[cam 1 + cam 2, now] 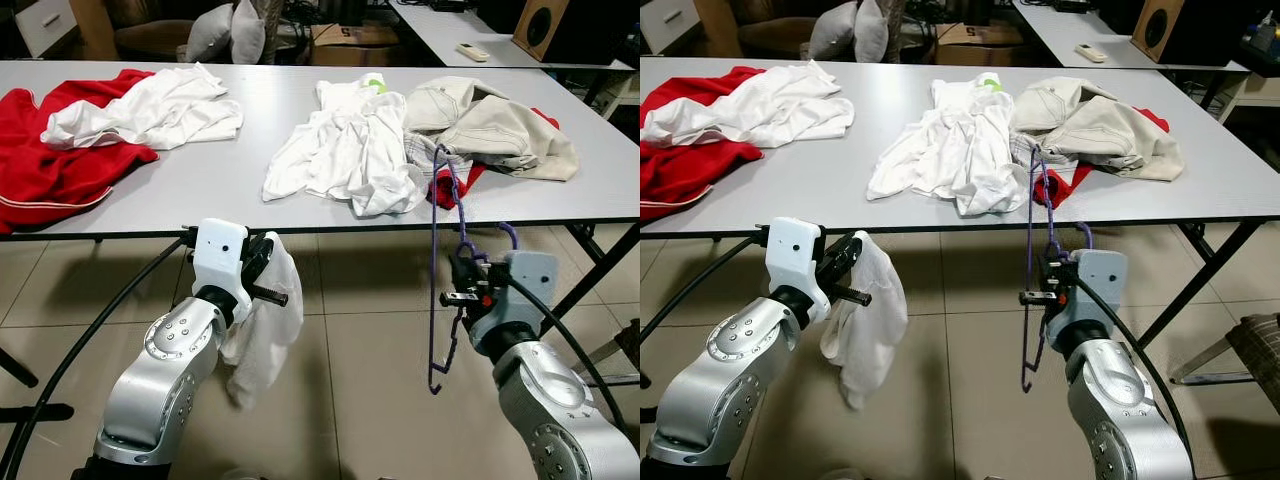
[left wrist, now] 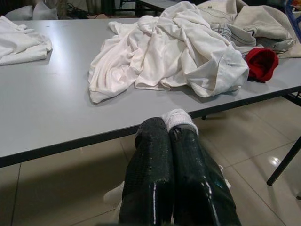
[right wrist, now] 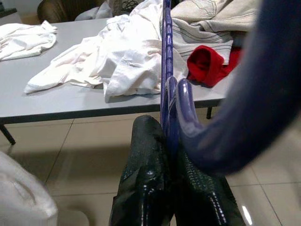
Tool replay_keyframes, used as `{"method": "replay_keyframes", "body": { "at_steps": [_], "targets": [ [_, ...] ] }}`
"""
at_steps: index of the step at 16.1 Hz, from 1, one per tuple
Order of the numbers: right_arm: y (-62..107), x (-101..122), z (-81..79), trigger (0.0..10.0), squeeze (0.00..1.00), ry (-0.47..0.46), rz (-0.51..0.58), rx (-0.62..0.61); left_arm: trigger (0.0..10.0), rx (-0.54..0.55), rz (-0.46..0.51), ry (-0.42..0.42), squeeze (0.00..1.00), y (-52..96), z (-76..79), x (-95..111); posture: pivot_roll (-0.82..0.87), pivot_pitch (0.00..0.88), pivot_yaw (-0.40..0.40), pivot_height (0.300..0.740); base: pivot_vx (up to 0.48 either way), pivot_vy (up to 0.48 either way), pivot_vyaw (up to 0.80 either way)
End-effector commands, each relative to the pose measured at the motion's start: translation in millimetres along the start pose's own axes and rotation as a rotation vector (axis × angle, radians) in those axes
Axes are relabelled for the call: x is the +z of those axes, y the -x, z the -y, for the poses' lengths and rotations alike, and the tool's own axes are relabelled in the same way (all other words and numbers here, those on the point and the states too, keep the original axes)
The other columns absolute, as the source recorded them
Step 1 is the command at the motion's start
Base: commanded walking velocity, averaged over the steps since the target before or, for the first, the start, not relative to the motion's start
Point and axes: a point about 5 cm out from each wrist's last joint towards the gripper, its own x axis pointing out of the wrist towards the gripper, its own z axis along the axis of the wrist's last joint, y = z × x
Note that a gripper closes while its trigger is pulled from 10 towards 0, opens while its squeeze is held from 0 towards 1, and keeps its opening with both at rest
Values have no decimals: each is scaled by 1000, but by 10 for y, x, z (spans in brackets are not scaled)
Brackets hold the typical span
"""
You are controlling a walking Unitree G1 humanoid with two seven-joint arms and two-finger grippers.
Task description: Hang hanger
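Below the front edge of the grey bench [image 1: 150, 190], both arms are raised over the tiled floor [image 1: 370, 360], each with something in its grasp. The right gripper [image 1: 462, 293] has its jaws clamped on a purple hanger [image 1: 438, 300], which stands edge-on and nearly upright, its upper part rising in front of the bench edge and its lower corner hanging free below the wrist. The left gripper [image 1: 272, 290] has its jaws pressed together on a white garment [image 1: 262, 330], which droops loosely toward the floor. On the bench lie a crumpled white shirt [image 1: 350, 150], a beige jacket [image 1: 490, 125] and a red and white heap [image 1: 90, 140], all well apart from the grippers.

I judge that the step in hand is dressing the hanger, not yet hanging it, since no rail can be seen. The next move seems to call for bringing the two arms together and finding the garment's neck opening, which is difficult because the cloth is bunched.
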Motion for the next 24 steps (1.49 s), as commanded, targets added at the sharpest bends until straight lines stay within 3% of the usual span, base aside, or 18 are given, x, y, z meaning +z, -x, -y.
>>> {"method": "replay_keyframes", "body": {
  "at_steps": [1, 8, 24],
  "targets": [
    [-24, 37, 22, 10000, 0, 6, 15, 1, 10000, -11, 30, -13, 0, -31, 21, 56, -5, 0, -28, 740, 0, 0, 0],
    [-57, 47, -2, 10000, 0, 27, 22, 23, 10000, 9, 42, 21, 0, -54, -32, 74, 1, 0, -31, 740, 0, 0, 0],
    [-65, -8, -92, 10000, 0, -3, 5, 64, 10000, 14, 30, 20, 0, -51, -75, 72, 15, 0, -26, 740, 0, 362, 0]
  ]
}}
